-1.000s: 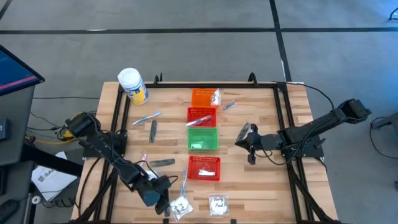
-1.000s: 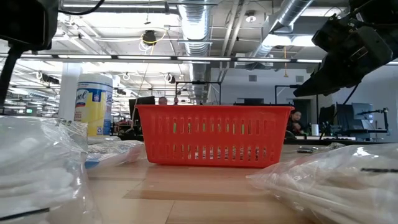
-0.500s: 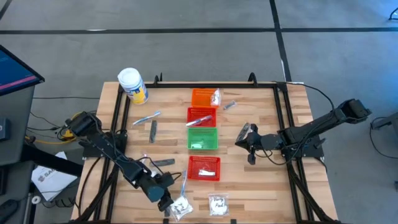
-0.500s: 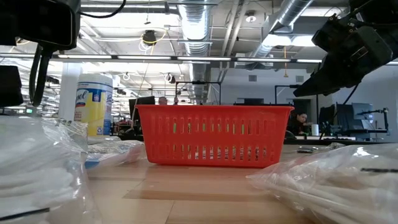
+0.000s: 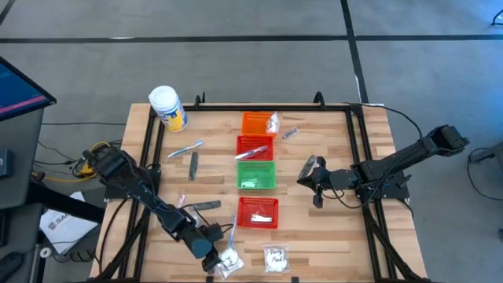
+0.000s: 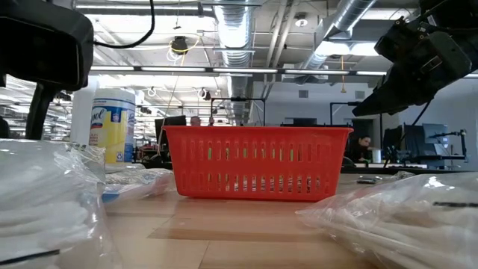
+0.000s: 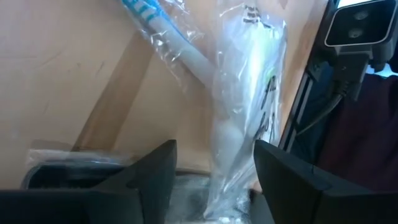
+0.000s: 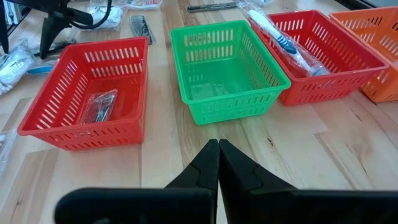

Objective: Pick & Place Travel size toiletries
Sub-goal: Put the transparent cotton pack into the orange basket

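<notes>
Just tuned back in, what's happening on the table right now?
The left gripper is open at the table's near edge, its fingers straddling a clear sachet of white contents, not yet gripped. A wrapped toothbrush lies beside it. The right gripper hangs shut, waiting beside the green basket.

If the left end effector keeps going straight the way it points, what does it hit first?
Most likely the clear sachet with white contents, which lies between the open fingers of the left end effector. The wrapped toothbrush lies farther on and off to the side. Depth is hard to judge.
</notes>
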Robot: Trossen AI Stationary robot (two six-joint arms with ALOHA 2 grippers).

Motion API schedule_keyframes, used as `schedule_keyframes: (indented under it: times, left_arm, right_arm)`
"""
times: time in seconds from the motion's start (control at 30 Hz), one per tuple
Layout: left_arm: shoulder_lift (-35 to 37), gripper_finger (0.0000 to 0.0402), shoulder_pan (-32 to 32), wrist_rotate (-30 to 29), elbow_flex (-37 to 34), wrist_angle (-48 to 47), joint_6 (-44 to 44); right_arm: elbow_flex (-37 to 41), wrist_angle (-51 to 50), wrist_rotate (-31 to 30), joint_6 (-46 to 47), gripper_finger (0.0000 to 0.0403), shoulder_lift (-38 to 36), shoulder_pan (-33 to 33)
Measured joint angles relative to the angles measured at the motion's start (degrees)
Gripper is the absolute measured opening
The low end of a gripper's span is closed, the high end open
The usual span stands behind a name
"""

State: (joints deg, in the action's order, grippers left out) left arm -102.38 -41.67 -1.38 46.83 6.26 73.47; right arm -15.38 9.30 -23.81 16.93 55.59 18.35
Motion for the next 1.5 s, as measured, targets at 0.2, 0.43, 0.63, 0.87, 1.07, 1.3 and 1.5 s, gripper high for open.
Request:
schedule_keyframes:
  times: [0.2,0.43,0.63,0.87,1.07,1.3,1.5]
  left_arm:
    - [0.7,0.0189,0.0,0.7,0.0,0.3,-2.1]
    - [1.1,0.0068,0.0,1.7,0.0,0.9,-5.6]
    - [1.1,0.0007,0.0,3.3,0.0,1.2,-6.4]
    - [6.4,0.0000,-0.4,0.8,-0.1,1.8,-10.7]
    - [15.9,0.0000,-2.1,-9.1,0.0,1.9,-19.1]
    - [24.4,0.0000,-2.5,-26.2,0.0,6.1,-32.7]
    - [26.3,0.0000,-0.5,-28.4,0.0,24.9,-51.7]
  right_arm:
    - [0.0,0.0,0.0,0.0,0.0000,0.0,0.0]
    - [0.0,0.0,0.0,0.0,0.0000,0.0,0.0]
    - [0.0,0.0,0.0,0.0,0.0000,0.0,0.0]
    - [0.0,0.0,0.0,-0.1,0.0000,0.0,0.0]
    - [0.0,0.4,-0.1,-1.4,0.0000,0.0,0.0]
    - [0.0,7.0,-0.2,-5.4,0.0000,0.0,0.0]
    - [0.0,17.6,-0.1,-9.5,0.0000,0.0,0.0]
